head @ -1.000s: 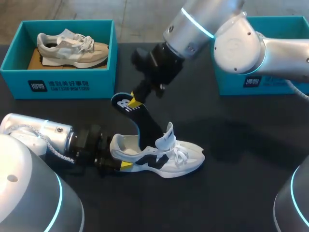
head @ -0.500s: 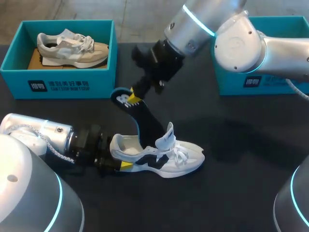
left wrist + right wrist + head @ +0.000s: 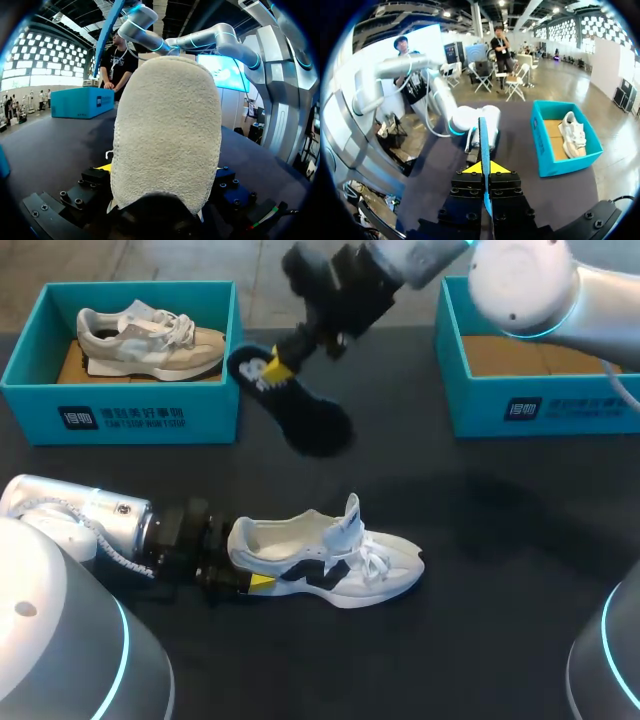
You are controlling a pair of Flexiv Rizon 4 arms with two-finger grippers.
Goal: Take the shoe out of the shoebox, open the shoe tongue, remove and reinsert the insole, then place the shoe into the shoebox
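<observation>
A white shoe (image 3: 335, 558) with a black side mark lies on the dark table, toe to the right and tongue raised. My left gripper (image 3: 240, 578) is shut on its heel, a yellow tip against each side. The fuzzy heel (image 3: 165, 135) fills the left wrist view. My right gripper (image 3: 278, 362) is shut on a dark insole (image 3: 305, 415) and holds it in the air beside the left box, clear of the shoe. In the right wrist view the insole (image 3: 483, 137) shows edge-on between the yellow tips (image 3: 484, 167).
A teal shoebox (image 3: 120, 420) at the back left holds a grey shoe (image 3: 150, 340). A second teal shoebox (image 3: 540, 405) at the back right shows only its cardboard floor. Bare table lies in front of and to the right of the white shoe.
My right gripper has lifted the insole up and back, drawing its front end fully out of the shoe. The left arm and the shoe have stayed still.
</observation>
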